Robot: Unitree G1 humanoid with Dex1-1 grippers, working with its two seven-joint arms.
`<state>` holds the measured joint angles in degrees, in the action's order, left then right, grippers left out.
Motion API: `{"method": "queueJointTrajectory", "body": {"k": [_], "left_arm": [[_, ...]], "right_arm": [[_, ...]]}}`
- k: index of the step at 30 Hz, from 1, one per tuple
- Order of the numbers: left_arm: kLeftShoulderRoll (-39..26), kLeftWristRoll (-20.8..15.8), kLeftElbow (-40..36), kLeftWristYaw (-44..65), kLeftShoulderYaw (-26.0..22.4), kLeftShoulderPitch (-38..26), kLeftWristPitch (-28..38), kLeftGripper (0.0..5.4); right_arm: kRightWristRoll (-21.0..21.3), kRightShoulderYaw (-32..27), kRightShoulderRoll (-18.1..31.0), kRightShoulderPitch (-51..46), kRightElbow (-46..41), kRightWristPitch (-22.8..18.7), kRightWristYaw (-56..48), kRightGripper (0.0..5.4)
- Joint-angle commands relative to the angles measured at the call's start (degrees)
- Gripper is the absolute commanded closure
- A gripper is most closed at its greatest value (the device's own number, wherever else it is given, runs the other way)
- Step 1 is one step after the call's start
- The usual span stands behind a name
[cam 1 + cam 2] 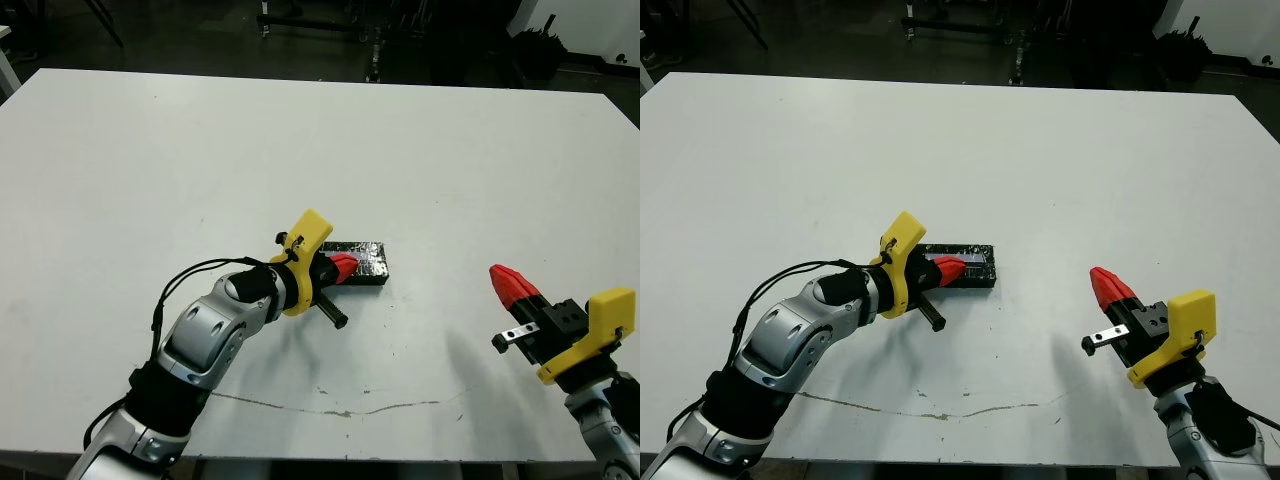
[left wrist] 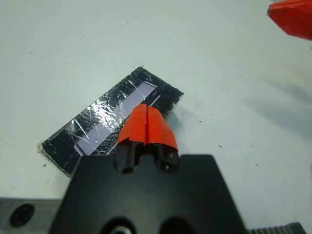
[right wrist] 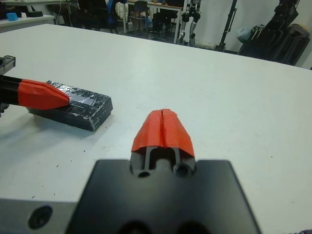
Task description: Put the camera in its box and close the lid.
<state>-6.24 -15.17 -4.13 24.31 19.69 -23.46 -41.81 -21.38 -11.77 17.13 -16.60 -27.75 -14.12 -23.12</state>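
The right gripper (image 3: 163, 127) points along the white surface (image 3: 219, 87), its two red fingers (image 3: 152, 130) pressed together with only a thin seam between them. Ahead and to one side, the glossy black box (image 3: 73, 106) lies flat on the surface. The left gripper (image 3: 41, 95), its red tip closed, is poised over the lid's near end. Chairs and desks stand beyond the far edge.

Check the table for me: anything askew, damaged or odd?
Mostly tidy. The lid sits flat on the box, edges flush. Its glossy top is wrinkled. A thin dark crack-like line runs across the table near its front edge. Left end effector is shut over the lid; right end effector is shut, off to the side.
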Motion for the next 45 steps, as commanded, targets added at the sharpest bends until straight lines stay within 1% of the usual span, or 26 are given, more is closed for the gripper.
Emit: {"method": "queueJointTrajectory", "body": {"k": [1,7,10,20,23,25,26,30,35,37,41,43,45], "left_arm": [[-0.26,1.87,3.20,-1.08,-0.33,0.19,-1.19,5.39],[-0.14,2.30,3.56,-0.69,-0.25,0.41,-1.45,5.39],[-0.24,2.84,3.52,-0.98,-0.06,0.87,-1.00,5.39],[-0.17,3.22,6.53,-1.07,-1.58,-0.01,-1.87,5.39],[-1.01,3.13,4.44,-0.47,-1.63,0.80,-1.95,5.39],[-2.11,2.59,0.16,-0.26,-2.06,1.27,-3.73,5.39],[-2.76,1.94,-2.32,0.19,-2.73,1.59,-4.09,5.39],[-4.78,-0.90,-9.25,3.31,-7.65,3.36,1.61,5.39],[-5.48,-3.86,-15.88,1.76,-15.79,4.95,5.98,5.39],[-5.68,-4.86,-16.70,1.49,-18.29,5.52,7.70,5.39],[-4.98,-6.79,-15.53,0.45,-23.27,6.99,12.01,5.39],[-4.88,-5.64,-15.29,-1.24,-24.55,8.07,14.78,5.39],[-4.37,-3.37,-14.62,-3.26,-25.17,9.91,19.63,5.39]], "right_arm": [[-0.04,-0.15,0.34,-0.03,-0.09,-0.36,0.44,5.40],[0.21,-0.10,0.73,0.42,0.34,0.05,0.05,5.40],[0.10,-0.08,0.63,0.52,0.25,-0.39,0.33,5.40],[-0.18,-0.16,0.49,0.19,0.08,-0.41,0.30,5.40],[-0.32,-0.21,0.49,0.01,0.02,-0.27,0.14,5.40],[-0.40,-0.21,0.50,-0.02,0.02,-0.19,0.04,5.40],[-0.31,-0.17,0.49,-0.04,-0.05,-0.11,0.07,5.40],[-0.35,-0.28,0.16,0.00,-0.40,-0.03,0.49,5.40],[-0.59,-1.09,0.16,1.03,-0.18,-0.59,1.45,5.40],[-1.03,-1.50,-0.24,1.62,0.21,-0.19,1.83,5.40],[-1.27,-2.36,-1.58,3.47,0.48,0.13,3.99,5.40],[-0.63,-2.60,-2.56,4.33,0.76,0.95,5.47,5.40],[0.21,-2.51,-3.59,5.08,0.82,1.49,7.24,5.40]]}}
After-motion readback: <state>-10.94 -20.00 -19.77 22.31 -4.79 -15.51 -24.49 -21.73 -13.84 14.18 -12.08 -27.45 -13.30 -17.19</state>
